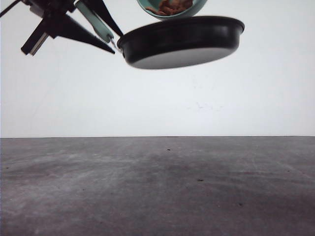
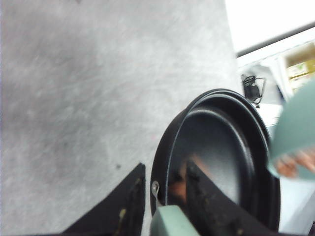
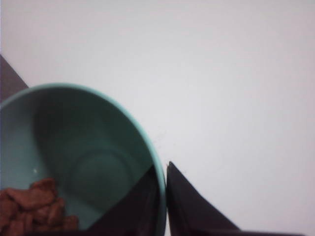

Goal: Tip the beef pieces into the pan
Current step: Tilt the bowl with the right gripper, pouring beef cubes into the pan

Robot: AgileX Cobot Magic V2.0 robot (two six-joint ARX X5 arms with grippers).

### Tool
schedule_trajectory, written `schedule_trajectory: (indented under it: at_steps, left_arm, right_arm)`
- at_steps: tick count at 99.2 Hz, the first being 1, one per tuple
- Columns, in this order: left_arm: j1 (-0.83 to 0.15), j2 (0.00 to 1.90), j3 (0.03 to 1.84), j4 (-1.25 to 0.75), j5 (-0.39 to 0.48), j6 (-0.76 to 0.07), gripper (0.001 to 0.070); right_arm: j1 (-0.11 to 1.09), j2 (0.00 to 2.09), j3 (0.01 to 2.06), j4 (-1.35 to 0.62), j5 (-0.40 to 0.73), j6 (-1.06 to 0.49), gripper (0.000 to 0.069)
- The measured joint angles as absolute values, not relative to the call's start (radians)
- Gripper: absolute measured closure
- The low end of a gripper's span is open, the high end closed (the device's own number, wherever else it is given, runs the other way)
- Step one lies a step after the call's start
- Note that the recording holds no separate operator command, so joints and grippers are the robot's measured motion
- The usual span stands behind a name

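1. A grey tabltop [image 1: 157, 187] lies bare below a white wall.
2. The left hand [image 1: 101, 27], at 11 o'clock, grips the pan [image 1: 182, 42] by its handle, held aloft.
3. The right hand [image 3: 165, 196] pinches the teal bowl [image 3: 88, 147] rim; beef pieces [image 3: 34, 206] remain inside, above the pan.

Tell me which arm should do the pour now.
Right. Its gripper pinches the rim of the teal bowl with the reddish-brown beef pieces, tilted above the shallow black pan. The left gripper just holds the mint-green handle.
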State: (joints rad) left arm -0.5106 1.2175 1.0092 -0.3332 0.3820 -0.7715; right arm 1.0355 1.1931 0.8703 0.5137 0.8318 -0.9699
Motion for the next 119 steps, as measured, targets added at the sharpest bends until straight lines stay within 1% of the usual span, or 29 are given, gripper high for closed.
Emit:
schedule_trajectory:
  at_steps: [13, 31, 40, 50, 84, 119]
  left_arm:
    - [-0.51, 1.219, 1.011, -0.337, 0.385, -0.772, 0.0595]
    - [-0.493, 1.233, 1.011, -0.34, 0.387, -0.772, 0.0595]
    - [-0.482, 1.236, 1.011, -0.34, 0.387, -0.772, 0.0595]
    - [-0.47, 1.237, 1.011, -0.34, 0.387, -0.772, 0.0595]
    - [-0.44, 1.251, 1.011, -0.34, 0.389, -0.772, 0.0595]
    - [-0.441, 1.265, 1.011, -0.339, 0.389, -0.771, 0.0595]
  right_arm:
    - [1.002, 1.193, 0.87, 0.534, 0.747, -1.032, 0.0677]
    - [0.987, 1.193, 0.87, 0.598, 0.626, -1.197, 0.0677]
    - [0.987, 1.193, 0.87, 0.596, 0.601, -1.252, 0.0677]
    - [0.976, 1.193, 0.87, 0.6, 0.577, -1.278, 0.0677]
    - [0.936, 1.193, 0.87, 0.679, 0.523, -1.284, 0.0677]
    - [0.917, 1.253, 0.87, 0.681, 0.521, -1.231, 0.0677]
